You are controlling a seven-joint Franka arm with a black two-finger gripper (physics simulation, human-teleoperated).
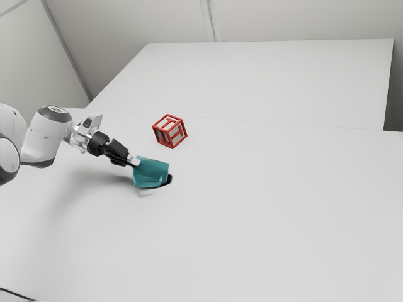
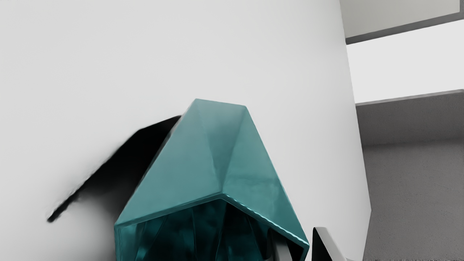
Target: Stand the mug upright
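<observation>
The black gripper reaches down from the exterior view's left to the teal mug, which lies tilted on its side, its base toward the exterior view's right. Seen from the hand, the faceted mug has its open mouth facing the gripper and its narrower base pointing away. One finger is inside the mouth and the other outside, close together with the mug's wall pinched between them. A dark patch lies beside and beneath the mug; whether the mug touches the table cannot be told.
A red-framed cube with pale faces stands on the white table, a short way beyond the mug. Behind it is another white surface. The table's edge and a grey floor show past the outer finger.
</observation>
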